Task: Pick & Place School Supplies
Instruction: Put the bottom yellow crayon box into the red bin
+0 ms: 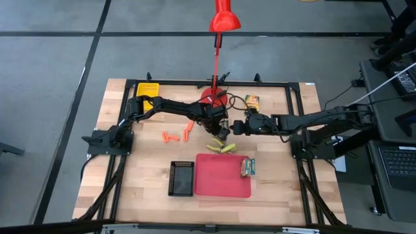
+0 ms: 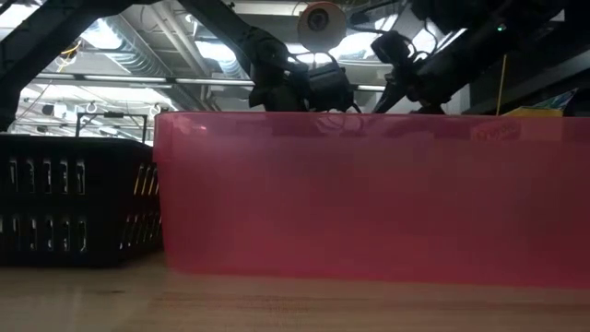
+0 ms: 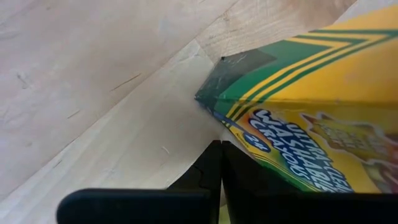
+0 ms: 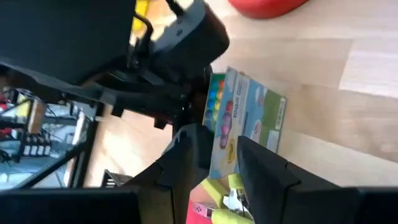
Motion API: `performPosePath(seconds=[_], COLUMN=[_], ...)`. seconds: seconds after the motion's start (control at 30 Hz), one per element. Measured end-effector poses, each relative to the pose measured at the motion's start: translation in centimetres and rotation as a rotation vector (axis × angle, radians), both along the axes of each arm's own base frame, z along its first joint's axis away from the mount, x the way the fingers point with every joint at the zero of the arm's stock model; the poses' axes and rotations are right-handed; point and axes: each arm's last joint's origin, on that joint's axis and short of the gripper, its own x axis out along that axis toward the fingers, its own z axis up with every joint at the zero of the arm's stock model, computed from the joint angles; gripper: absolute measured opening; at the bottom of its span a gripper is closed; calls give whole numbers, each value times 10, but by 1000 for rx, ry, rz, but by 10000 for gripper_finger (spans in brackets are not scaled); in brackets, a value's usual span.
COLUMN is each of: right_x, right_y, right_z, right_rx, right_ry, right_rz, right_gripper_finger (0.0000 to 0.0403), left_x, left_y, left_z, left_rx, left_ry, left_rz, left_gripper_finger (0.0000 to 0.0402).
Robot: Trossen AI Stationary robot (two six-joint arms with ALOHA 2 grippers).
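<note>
One crayon box (image 3: 311,118) stands tilted on its edge on the wooden table near the middle (image 1: 217,140). My left gripper (image 3: 221,152), shut, sits right beside it, reaching in from the left (image 1: 221,132). My right gripper (image 4: 221,158) is open just to the right of the box (image 1: 234,127), which shows (image 4: 242,118) beyond its fingers. The yellow-green and pink scissors-like tool (image 1: 228,149) lies near the box. A second crayon box (image 1: 249,167) lies on the red tray (image 1: 214,185). A third (image 1: 251,101) lies just right of the red lamp's base. Orange sticks (image 1: 170,137) lie left of centre. My left gripper has its shut fingers (image 3: 233,165) alongside the box's printed face, close to a lower corner (image 3: 214,112). The fingers slant down from the table's left. The box seems to lean on the outer side of one finger, but I cannot tell whether they really touch.
A red desk lamp stands with its base (image 1: 214,94) just behind the grippers. A black tray (image 1: 181,178) sits left of the red tray, and a yellow tray (image 1: 147,90) is at the far left. In the low view the red tray's wall (image 2: 369,194) hides the table.
</note>
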Motion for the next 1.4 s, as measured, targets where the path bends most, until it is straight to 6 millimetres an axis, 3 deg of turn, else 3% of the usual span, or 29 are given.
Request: performPosePath(seconds=[0.33,0.63,0.77,0.93,1.13,1.27,1.4], right_x=[24,23,23,21,21,22,25], right_y=[1,0,0,-1,-2,-1,1], right_z=[-7,-8,-8,-11,-11,-7,2], right_rx=[7,2,9,-25,-46,-68,-95], right_ry=[50,59,67,97,103,97,71], right_rz=[47,20,12,7,15,26,31], right_gripper_finger=[130,128,98,17,6,4,3], left_x=[0,-2,-2,-2,-2,-5,-10], left_y=[0,0,0,-1,-1,-2,-1], left_z=[0,0,0,0,1,10,36], left_rx=[9,11,14,12,25,77,184], left_ry=[4,17,17,22,20,25,-9], left_rz=[-18,-29,-37,-45,-57,-58,-70], left_gripper_finger=[3,3,2,2,6,16,36])
